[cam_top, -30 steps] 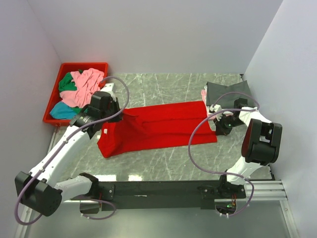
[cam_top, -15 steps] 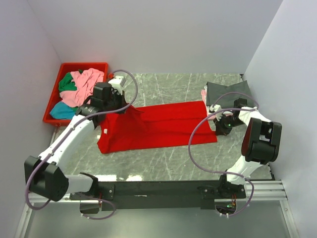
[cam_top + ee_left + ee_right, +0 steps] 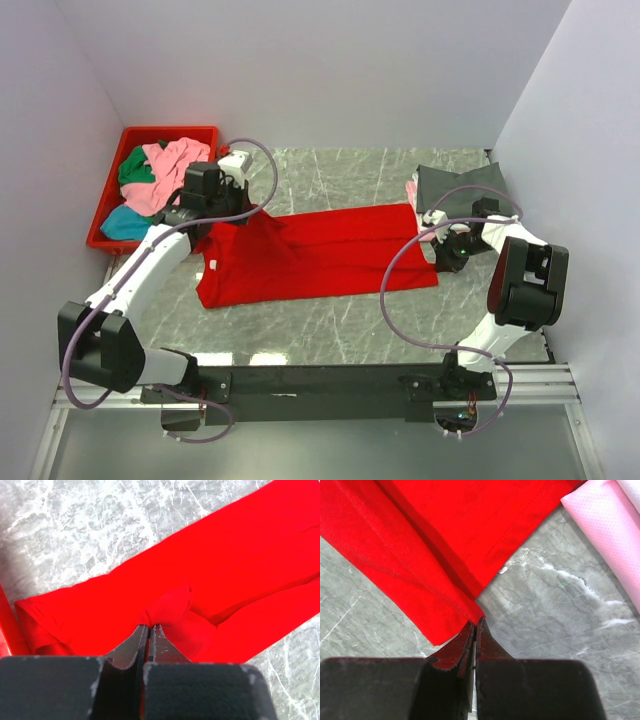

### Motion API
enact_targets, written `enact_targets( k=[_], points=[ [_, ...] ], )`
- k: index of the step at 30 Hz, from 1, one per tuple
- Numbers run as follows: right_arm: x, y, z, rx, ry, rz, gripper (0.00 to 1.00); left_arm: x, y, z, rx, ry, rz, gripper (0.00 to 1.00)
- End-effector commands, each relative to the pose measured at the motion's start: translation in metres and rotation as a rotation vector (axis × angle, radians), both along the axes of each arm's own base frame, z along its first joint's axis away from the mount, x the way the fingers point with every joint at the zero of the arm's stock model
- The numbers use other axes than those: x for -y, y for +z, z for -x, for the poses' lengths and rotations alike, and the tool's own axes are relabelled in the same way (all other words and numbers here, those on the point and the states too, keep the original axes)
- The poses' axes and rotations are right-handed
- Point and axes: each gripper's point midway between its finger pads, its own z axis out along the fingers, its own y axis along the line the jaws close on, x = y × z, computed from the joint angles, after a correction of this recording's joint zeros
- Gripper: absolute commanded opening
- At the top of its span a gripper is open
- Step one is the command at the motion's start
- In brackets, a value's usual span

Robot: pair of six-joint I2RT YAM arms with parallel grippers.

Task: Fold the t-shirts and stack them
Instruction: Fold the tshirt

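Note:
A large red t-shirt [image 3: 330, 255] lies spread lengthwise across the marble table [image 3: 330, 320]. My left gripper [image 3: 238, 216] is shut on a raised bunch of its cloth near the left end; in the left wrist view the gripper [image 3: 150, 626] pinches a puckered fold of the red t-shirt [image 3: 225, 570]. My right gripper [image 3: 442, 250] is shut on the shirt's right edge, and in the right wrist view this gripper [image 3: 476, 622] nips the folded hem of the red t-shirt [image 3: 445, 530]. A folded dark grey t-shirt [image 3: 460, 185] rests on a pink one [image 3: 610, 530] at the back right.
A red plastic bin [image 3: 170, 130] at the back left holds crumpled pink [image 3: 175, 170], green [image 3: 135, 168] and teal [image 3: 125, 225] t-shirts. White walls close in left, back and right. The arms' black base rail [image 3: 330, 380] runs along the near edge.
The left arm has swung toward the back of the table with the red cloth still pinched, drawing the shirt's left end back. The right arm has stayed put.

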Motion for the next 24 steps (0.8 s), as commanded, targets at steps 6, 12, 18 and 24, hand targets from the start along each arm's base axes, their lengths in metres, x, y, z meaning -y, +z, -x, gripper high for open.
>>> enact_targets(
  k=[6,12,18,24],
  points=[
    [0.003,0.0,-0.007,0.014,-0.013,0.004,0.0,-0.003,0.031,-0.02,0.122,-0.017,0.024,0.0],
    [0.001,0.005,-0.013,0.02,-0.017,-0.013,0.0,-0.012,0.034,-0.022,0.138,0.007,0.024,0.0],
    [-0.007,0.014,-0.021,0.023,-0.015,-0.049,0.0,-0.015,0.033,-0.021,0.136,0.013,0.028,0.0],
    [-0.015,0.018,-0.029,0.03,-0.008,-0.057,0.0,-0.016,0.031,-0.019,0.128,0.011,0.033,0.0]
  ],
)
